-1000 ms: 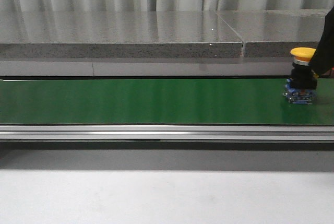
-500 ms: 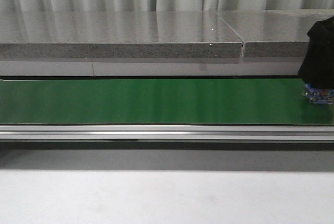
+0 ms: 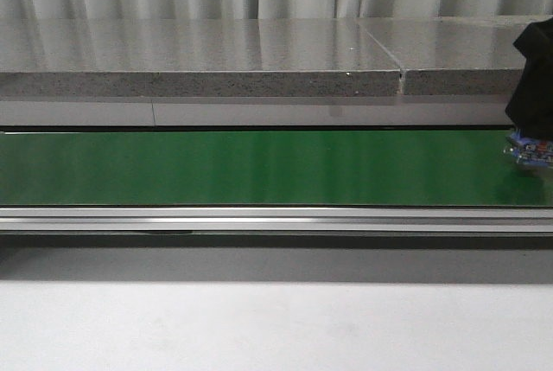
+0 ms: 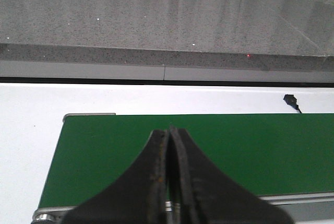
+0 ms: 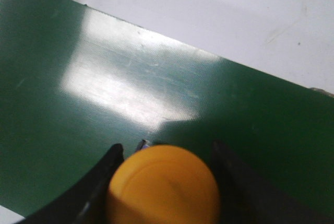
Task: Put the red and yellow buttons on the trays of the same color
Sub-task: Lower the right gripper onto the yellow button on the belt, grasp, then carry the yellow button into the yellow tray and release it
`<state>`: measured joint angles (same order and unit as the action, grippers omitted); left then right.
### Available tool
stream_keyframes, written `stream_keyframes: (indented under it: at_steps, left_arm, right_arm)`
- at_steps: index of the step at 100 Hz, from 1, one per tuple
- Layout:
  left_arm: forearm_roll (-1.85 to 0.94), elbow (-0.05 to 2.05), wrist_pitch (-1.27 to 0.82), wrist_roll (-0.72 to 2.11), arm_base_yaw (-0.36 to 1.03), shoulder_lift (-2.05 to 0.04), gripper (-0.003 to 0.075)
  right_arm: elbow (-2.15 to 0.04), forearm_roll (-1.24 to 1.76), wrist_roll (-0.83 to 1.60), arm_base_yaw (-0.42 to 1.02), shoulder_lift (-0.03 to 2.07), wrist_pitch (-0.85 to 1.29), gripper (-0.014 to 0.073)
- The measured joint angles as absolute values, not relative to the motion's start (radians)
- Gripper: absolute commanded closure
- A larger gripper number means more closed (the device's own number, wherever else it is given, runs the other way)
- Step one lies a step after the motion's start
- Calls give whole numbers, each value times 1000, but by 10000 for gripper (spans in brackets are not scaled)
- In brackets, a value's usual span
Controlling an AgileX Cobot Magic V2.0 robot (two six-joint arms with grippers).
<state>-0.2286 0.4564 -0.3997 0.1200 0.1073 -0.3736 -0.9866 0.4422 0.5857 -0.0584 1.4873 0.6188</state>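
The yellow button (image 5: 163, 185) is just lifting off the green belt (image 5: 104, 78) with its round cap filling the space between my right gripper's fingers. My right gripper (image 5: 167, 148) is shut on it, one finger at each side of the cap. In the front view only the button's blue base (image 3: 529, 150) shows at the far right, slightly tilted, under the black right gripper (image 3: 531, 129). My left gripper (image 4: 169, 130) is shut on nothing, above the belt's end (image 4: 104, 145). The red button and the trays are out of view.
A grey stone ledge (image 3: 199, 55) runs behind the belt (image 3: 259, 168), and an aluminium rail (image 3: 259, 218) runs along its front. White table (image 3: 259, 328) lies nearer. A small black sensor (image 4: 290, 99) sits on the white surface by the belt.
My right gripper came down over the yellow button and hid its cap from the front. The button's base shifted right and now is a little higher and tilted.
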Motion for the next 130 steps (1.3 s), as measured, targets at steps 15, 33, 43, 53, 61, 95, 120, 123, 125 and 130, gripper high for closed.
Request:
stream_keyframes:
  at_steps: [15,33,43,53,61,95,120,123,125,130]
  left_arm:
    - [-229,456,-400,120,107,-374,739]
    - [-229,456,-400,120,107,-374,739]
    - [-229,456,-400,120,107,-374,739]
    - [-229,456,-400,120,107,-374,739]
    - [-229,456,-400,120,107,-374,739]
    - [-229,456,-400,120,107,-374,739]
    - [-229,456,-400,120,107,-374,739]
    - [-229,456,-400,120,107,-374,739]
    - [-229,456,-400,120,107,-374,739]
    - [-229,456,-400,120,107,-374,739]
  right_arm:
    - [-987,383,487,-110,1418,659,383]
    - [-987,212,334,-216,1319,748,383]
    - [-987,141,253,-285,1267,779,383]
    - [-987,84,176,-359,1227,794,383]
    - [-987,55,122,-431,1211,798,383]
    - [-987,21,-7,-667,1207,782,383]
    - [-979,14,-13,-699,1271,741,383]
    - [-979,12,-15,-699,1286,740,383]
    - [-978,12,-15,-699,1295,740,383]
    - [-976,0,-19,-699,1311,736,383]
